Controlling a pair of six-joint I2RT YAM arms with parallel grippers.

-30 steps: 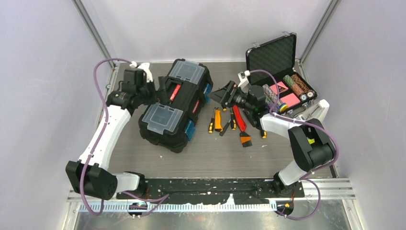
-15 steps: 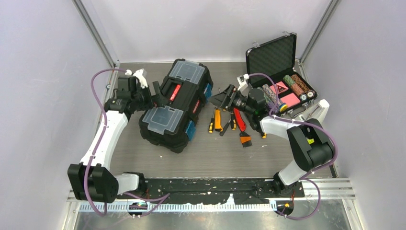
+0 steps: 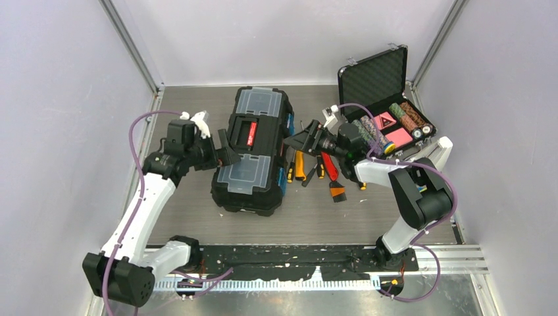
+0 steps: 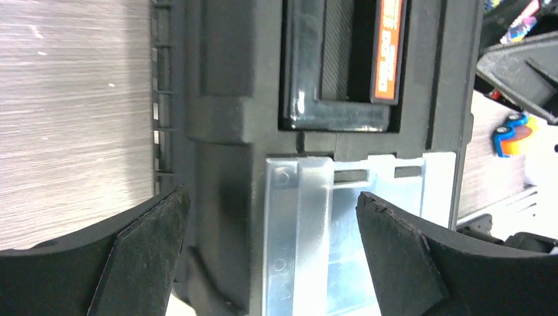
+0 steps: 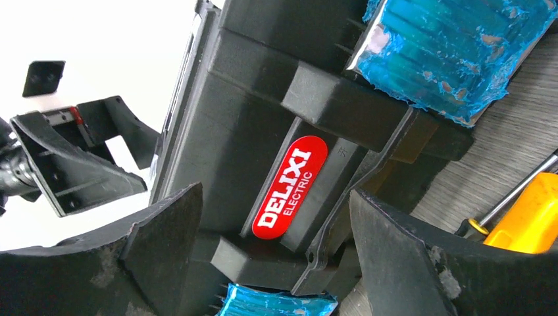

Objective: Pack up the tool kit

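Toolbox (image 3: 253, 158) turned square, screwdrivers (image 3: 300, 164) alongside, case (image 3: 378, 79) behind

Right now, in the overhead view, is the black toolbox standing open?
No, the toolbox is shut, with its two clear compartment lids and red handle facing up.

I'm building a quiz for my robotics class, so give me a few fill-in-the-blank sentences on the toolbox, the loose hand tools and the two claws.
1. The large black plastic toolbox sits on the table with its main lid ____.
2. The small yellow-and-black and red hand tools lie on the table to the toolbox's ____.
3. The left claw and the right claw flank the toolbox, both with jaws ____.
Missing words: closed; right; open.
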